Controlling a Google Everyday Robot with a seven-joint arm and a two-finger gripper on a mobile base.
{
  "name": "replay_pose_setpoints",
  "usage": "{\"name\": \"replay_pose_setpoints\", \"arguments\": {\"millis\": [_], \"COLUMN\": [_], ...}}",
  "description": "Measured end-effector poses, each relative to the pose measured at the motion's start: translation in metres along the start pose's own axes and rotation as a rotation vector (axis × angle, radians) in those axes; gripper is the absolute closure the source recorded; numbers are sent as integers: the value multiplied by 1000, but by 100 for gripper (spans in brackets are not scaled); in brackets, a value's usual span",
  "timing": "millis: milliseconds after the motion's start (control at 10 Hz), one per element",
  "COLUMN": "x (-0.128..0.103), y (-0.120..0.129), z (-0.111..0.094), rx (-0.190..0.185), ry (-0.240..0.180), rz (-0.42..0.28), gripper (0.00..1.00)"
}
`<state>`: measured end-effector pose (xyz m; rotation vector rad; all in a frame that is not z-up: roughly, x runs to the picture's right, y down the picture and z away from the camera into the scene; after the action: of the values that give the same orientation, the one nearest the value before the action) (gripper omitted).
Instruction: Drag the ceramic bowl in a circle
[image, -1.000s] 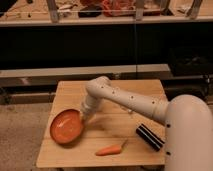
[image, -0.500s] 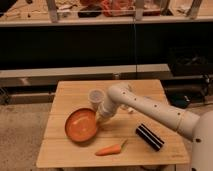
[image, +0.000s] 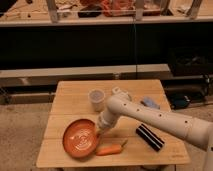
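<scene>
The ceramic bowl (image: 80, 138) is wide, shallow and orange-red with faint rings inside. It sits on the front left part of the wooden table (image: 75, 92). My white arm reaches in from the right. The gripper (image: 100, 129) is at the bowl's right rim and seems to touch it. The arm's end covers the contact spot.
A translucent whitish cup (image: 96, 100) stands just behind the gripper. A carrot (image: 110, 149) lies close to the bowl's front right. A black ribbed block (image: 149, 137) lies at the right front. A blue item (image: 150, 103) and a white item (image: 120, 93) lie at the back right.
The bowl has moved right and then toward the table's front edge, now close to the carrot. The arm has swung with it, away from the left side.
</scene>
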<state>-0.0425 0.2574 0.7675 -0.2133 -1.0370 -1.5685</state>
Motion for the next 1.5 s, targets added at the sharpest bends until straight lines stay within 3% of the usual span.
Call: {"name": "replay_pose_setpoints", "arguments": {"millis": [200, 400, 700, 900, 1100, 1300, 1500], "x": [-17, -19, -1, 26, 57, 100, 122], "y": [-20, -49, -92, -108, -107, -92, -73], "z": [4, 14, 34, 41, 42, 39, 33], "rx": [-29, -56, -51, -36, -17, 41, 83], "ry": [-12, -33, -82, -108, -125, -126, -116], "rz": [-87, -171, -259, -288, -282, -218, -146], "gripper": [100, 100, 100, 100, 100, 100, 100]}}
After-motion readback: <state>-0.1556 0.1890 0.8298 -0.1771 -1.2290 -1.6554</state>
